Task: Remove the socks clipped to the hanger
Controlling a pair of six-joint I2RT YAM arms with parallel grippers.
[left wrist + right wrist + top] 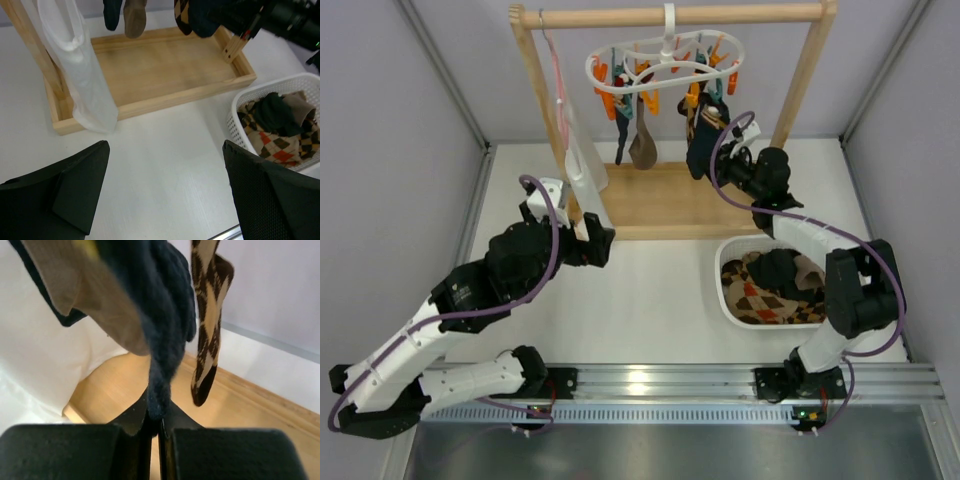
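The white hanger (665, 62) with orange and teal pegs hangs from the wooden rail. Clipped to it are a dark sock (622, 135), a taupe sock (642, 145), a diamond-patterned sock (206, 330) and a dark navy sock (160, 315). My right gripper (159, 415) is shut on the lower end of the navy sock, which still hangs from above; in the top view that gripper (712, 150) sits right of the hanging socks. My left gripper (165, 185) stands wide open over bare table, with nothing between its fingers (80, 190).
A long white cloth (585, 170) hangs from a thin pink hanger (557, 70) at the rack's left post. The rack's wooden tray base (660, 200) lies below. A white basket (725, 290) with several socks sits at the right.
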